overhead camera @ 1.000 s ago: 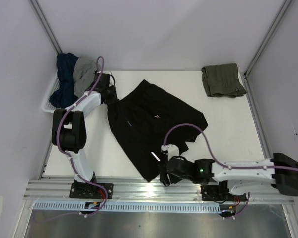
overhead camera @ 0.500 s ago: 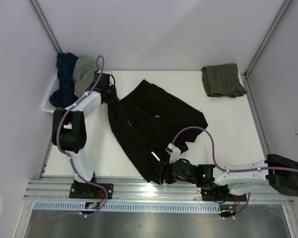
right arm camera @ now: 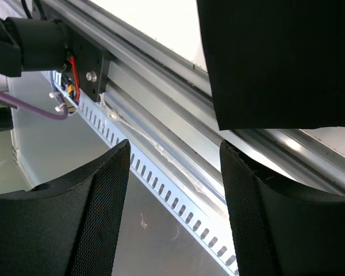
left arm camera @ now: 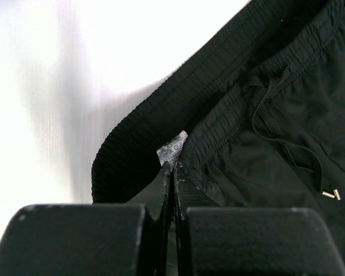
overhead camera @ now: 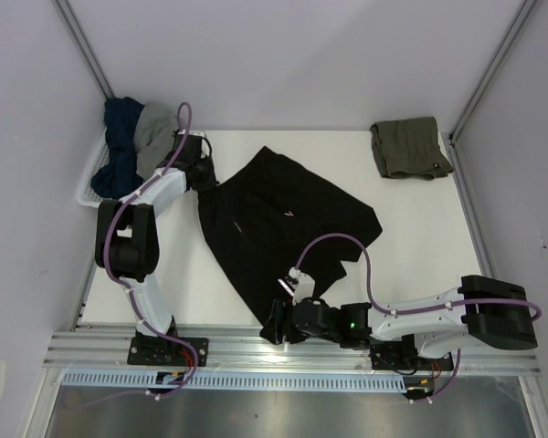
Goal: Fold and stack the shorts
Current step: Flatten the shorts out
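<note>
1. A pair of black shorts (overhead camera: 283, 228) lies spread and unfolded, at an angle, in the middle of a white table (overhead camera: 420, 237).
2. A pair of olive-green shorts (overhead camera: 409, 148) sits already folded at the table's far right corner, well apart from the black pair.
3. The left gripper (overhead camera: 204, 173) is at the waistband, fingers (left arm camera: 164, 184) pressed together beside the care label (left arm camera: 172, 150), apparently pinching the band's edge.
4. The right gripper (overhead camera: 274, 327) hangs low at the near table edge, fingers (right arm camera: 103, 201) spread with nothing between them, over the metal rail (right arm camera: 161, 98), just beside the shorts' near corner.
5. The step in hand is likely gripping the black pair for its first fold. Next, the right fingers need to close on that near hem.
6. The corner overhangs the rail, so approach room there is tight. Bare table lies to the right. A white basket (overhead camera: 87, 193) of clothes crowds the far left.
</note>
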`<state>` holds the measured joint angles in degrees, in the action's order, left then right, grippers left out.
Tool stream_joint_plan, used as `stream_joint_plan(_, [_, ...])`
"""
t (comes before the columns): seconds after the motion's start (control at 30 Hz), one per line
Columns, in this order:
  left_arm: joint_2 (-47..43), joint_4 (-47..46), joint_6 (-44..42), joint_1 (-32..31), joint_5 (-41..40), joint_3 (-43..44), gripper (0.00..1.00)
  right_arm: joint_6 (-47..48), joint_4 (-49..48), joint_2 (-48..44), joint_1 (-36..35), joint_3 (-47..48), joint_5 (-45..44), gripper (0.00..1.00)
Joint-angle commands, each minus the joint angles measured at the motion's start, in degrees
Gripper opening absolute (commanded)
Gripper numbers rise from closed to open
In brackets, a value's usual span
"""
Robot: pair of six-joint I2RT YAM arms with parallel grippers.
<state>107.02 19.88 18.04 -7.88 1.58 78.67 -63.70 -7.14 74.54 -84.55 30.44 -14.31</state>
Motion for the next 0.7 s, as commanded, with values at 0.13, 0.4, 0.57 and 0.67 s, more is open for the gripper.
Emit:
stream_joint_plan(0.13, [-1.3,0.1,0.0,-0.2,-1.3,2.9,0.00,-5.4,-4.6,4.1,-0.3,-1.3,-2.5,0.66])
stream_joint_plan(0.4, [-1.2,-0.2,0.4,0.0,-0.8,3.3,0.00,-10.0,-10.6,3.5,-0.3,-5.3,-5.7,0.65])
stream_joint_plan(0.57, [-1.4,-0.2,0.9,0.1,-0.1,3.0,0.00,-13.5,-16.1,3.2,-0.6,-8.5,-8.9,0.64])
stream_joint_plan(0.67, [-1.9,-0.8,1.2,0.4,0.9,2.0,0.00,-14.1,-19.0,3.2,-1.1,-9.6,-11.3,0.64])
